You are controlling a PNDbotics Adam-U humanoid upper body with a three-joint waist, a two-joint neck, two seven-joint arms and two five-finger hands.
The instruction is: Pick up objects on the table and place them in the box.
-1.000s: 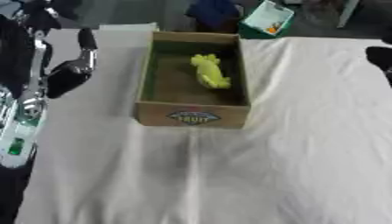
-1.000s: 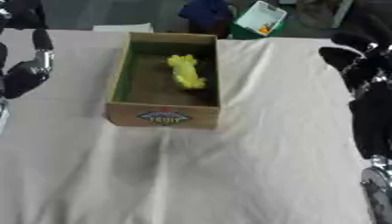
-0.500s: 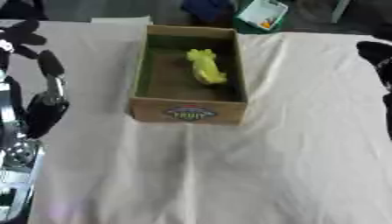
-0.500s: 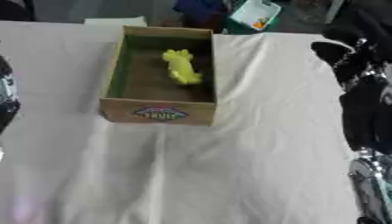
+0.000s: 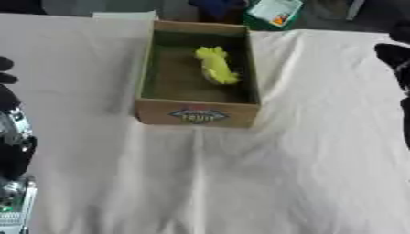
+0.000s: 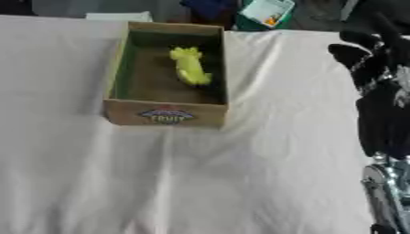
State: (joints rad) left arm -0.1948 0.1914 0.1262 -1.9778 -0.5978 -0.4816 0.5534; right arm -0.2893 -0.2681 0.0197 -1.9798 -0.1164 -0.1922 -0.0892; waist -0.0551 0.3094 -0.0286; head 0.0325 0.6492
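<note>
The box (image 5: 198, 75) sits on the cloth-covered worktop (image 5: 240, 183) at about twelve o'clock from the robot, and a yellow-green toy (image 5: 214, 65) lies inside it, toward the far right of the box floor. The toy rests in the same spot of the box as a second ago. The framing has barely changed: the box now shows at about the same place and angle as it did a second ago.

The arms have shifted. The left arm, which stood tall at nine o'clock a second ago, now shows only as a dark edge low at the left; the left hand (image 5: 6, 68) is a sliver at the border, and whether its fingers are curled or straight I cannot tell. The right hand (image 6: 364, 57) hangs at two o'clock, well apart from the box, its dark fingers (image 6: 352, 52) relaxed and holding nothing.

No other loose thing shows on the cloth. A green bin stands beyond the worktop's far edge at one o'clock. Judging from this, the task looks finished or close to it: the one visible object is already in the box, and both hands are drawn back to the sides.
</note>
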